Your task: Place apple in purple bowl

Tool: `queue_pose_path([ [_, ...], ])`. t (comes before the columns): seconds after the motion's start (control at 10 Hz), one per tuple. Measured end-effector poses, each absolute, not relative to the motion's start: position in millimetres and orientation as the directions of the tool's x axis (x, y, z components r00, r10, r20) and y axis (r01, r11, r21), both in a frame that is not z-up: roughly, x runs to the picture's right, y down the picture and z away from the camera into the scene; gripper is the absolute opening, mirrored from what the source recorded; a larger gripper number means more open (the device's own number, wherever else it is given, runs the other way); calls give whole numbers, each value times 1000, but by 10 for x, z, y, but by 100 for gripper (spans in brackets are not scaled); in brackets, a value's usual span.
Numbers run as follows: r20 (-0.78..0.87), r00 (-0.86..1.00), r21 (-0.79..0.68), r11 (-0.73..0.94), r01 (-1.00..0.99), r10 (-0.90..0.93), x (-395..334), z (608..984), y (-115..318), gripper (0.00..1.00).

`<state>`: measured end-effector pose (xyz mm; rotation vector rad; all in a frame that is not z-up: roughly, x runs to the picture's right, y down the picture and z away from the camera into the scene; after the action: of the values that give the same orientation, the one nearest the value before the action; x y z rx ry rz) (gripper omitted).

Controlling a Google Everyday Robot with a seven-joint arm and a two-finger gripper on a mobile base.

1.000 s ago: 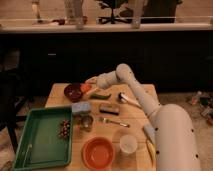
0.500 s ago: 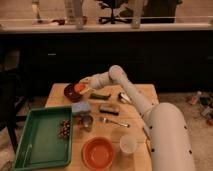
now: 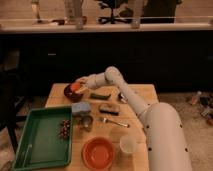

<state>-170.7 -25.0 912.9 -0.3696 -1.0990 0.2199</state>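
Leftward since a second ago: gripper has shifted from beside to above the purple bowl at the table's far left corner. Apple rides in the closed fingers, just over the bowl. Release looks next. Grapes in green tray, orange bowl, white cup untouched.

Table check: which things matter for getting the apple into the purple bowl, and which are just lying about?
In play: apple, purple bowl, claw over the bowl.
Lying about: orange bowl, white cup, green tray, grapes, fork.
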Motion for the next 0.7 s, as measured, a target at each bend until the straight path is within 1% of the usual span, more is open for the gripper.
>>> queue_pose_path([
  [0.4,825,445,-401,916,27,348,-1825,9160,-303,1],
  [0.5,824,446,-402,915,24,350,-1800,9166,-307,7],
  [0.7,825,445,-402,915,27,349,-1830,9162,-302,25],
])
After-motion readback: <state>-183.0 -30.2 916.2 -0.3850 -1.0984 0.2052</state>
